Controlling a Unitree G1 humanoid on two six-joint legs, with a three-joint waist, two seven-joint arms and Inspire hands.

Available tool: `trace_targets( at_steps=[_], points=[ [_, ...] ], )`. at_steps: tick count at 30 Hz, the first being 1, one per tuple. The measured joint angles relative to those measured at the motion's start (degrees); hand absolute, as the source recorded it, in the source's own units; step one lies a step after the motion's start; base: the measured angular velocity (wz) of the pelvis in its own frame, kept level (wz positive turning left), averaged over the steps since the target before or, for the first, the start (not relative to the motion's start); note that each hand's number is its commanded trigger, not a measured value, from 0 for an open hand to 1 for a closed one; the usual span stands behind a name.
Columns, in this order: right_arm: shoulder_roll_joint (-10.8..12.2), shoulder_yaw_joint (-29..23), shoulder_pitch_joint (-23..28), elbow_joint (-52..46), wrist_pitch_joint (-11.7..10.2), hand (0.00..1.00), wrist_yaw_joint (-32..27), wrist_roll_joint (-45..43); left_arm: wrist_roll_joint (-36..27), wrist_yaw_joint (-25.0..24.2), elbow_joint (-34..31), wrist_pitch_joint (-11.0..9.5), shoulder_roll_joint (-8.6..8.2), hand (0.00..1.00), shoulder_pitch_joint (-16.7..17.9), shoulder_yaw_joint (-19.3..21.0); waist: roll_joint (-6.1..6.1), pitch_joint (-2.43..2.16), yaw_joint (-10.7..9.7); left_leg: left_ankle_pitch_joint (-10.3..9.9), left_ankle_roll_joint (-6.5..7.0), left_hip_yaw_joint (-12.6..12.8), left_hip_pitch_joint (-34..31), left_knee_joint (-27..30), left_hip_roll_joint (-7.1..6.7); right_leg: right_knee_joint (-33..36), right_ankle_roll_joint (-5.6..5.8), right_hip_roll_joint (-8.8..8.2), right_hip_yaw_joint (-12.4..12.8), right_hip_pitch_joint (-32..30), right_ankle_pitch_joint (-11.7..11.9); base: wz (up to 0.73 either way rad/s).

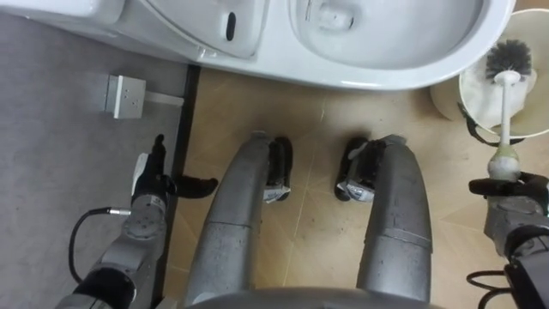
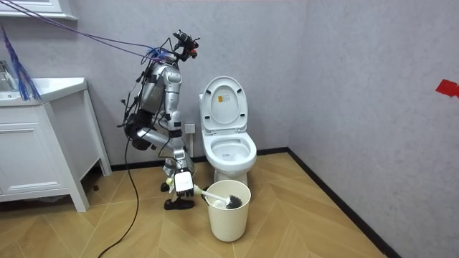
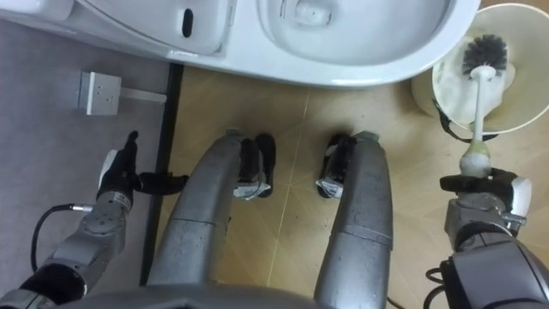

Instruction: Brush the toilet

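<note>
The white toilet [image 1: 386,51] stands just ahead of me with its lid [image 2: 223,100] raised. My right hand [image 1: 513,204] at the lower right is shut on the white handle of the toilet brush [image 1: 506,112]. The brush's dark bristle head [image 1: 512,56] rests inside the cream bucket [image 1: 473,101] beside the bowl. In the room view the bucket [image 2: 228,218] stands on the floor in front of the toilet, with the brush [image 2: 231,201] leaning in it. My left hand [image 1: 153,182] hangs low at the left near the wall, fingers straight and holding nothing.
A small white wall box [image 1: 125,94] and a black baseboard [image 1: 185,129] run along the grey wall at my left. A white cabinet [image 2: 43,143] stands at the room view's left. I stand on tan floor between the cabinet and the toilet.
</note>
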Motion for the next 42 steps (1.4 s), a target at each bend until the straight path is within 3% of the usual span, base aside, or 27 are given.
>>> trace_targets(
  at_steps=[13,19,22,26,31,35,38,40,42],
  points=[
    [0.3,0.6,-0.2,-0.2,1.1,1.00,-1.6,0.3,-1.4,1.2,0.0,0.0,0.04,0.00,0.0,-0.2,0.04,-0.01,0.1,0.0,0.02,0.1,0.8,-0.9,0.44,-1.1,0.08,0.48,-0.1,0.9,0.2,-0.01],
    [1.1,1.1,-0.1,-0.2,1.7,1.00,-0.9,0.7,-1.8,1.1,0.2,0.1,-0.01,0.00,0.0,-1.2,-0.25,0.03,-0.4,0.1,-0.04,0.1,5.6,-3.5,0.57,-3.7,0.42,1.06,-0.1,5.4,0.5,-0.04],
    [1.6,1.0,0.4,0.0,1.8,1.00,-0.1,1.9,-1.9,1.2,0.7,-0.1,-0.19,0.00,0.1,-1.1,-0.44,0.07,-0.9,0.6,0.08,0.0,10.0,-6.6,0.60,-6.9,0.81,1.36,-0.4,10.0,1.2,-0.04],
    [2.6,0.9,1.6,-0.2,1.7,1.00,1.5,3.2,-1.9,1.0,3.0,-0.7,-0.42,0.00,0.3,-0.8,-0.93,-0.02,-1.5,1.5,0.27,-0.2,18.0,-12.4,1.60,-14.1,1.63,3.15,-1.0,18.4,3.0,-0.15],
    [4.2,0.8,5.5,-0.2,1.5,1.00,3.8,5.1,-1.8,0.5,6.4,-0.9,-0.60,0.00,1.1,0.4,-1.78,-0.55,-1.7,2.8,0.64,-0.3,29.5,-20.8,2.15,-23.7,3.04,4.97,-1.6,30.3,5.2,-0.11],
    [5.7,-1.4,9.8,-0.8,0.0,1.00,5.3,7.5,-1.6,-1.4,9.7,-1.9,-0.96,0.00,2.5,3.5,-2.70,-1.06,-1.8,3.7,1.02,-0.1,40.3,-28.5,2.31,-31.4,4.27,5.94,-1.7,41.1,6.3,-0.04],
    [7.2,-3.6,13.3,-1.5,-0.4,1.00,6.0,8.2,-0.9,-1.8,10.1,-2.3,-1.23,0.00,5.4,6.0,-3.74,-1.68,-2.6,4.9,1.21,-0.1,47.8,-34.8,1.78,-36.8,5.24,6.20,-1.9,48.2,7.0,0.06],
    [7.4,-4.4,15.3,-1.8,-0.7,1.00,6.4,8.7,-0.7,-1.7,10.1,-2.6,-1.48,0.00,7.6,7.5,-3.70,-1.79,-3.3,5.5,1.34,-0.4,52.2,-38.4,1.55,-40.6,5.91,6.53,-2.5,53.1,7.5,0.16],
    [8.4,-7.0,18.5,-2.5,-1.9,1.00,6.3,9.3,-0.7,-1.7,9.7,-2.8,-1.57,0.00,10.7,10.0,-4.01,-2.32,-3.5,6.2,1.39,-0.9,57.7,-42.5,1.43,-44.6,6.47,6.96,-3.3,58.7,8.2,0.08]
  ],
)
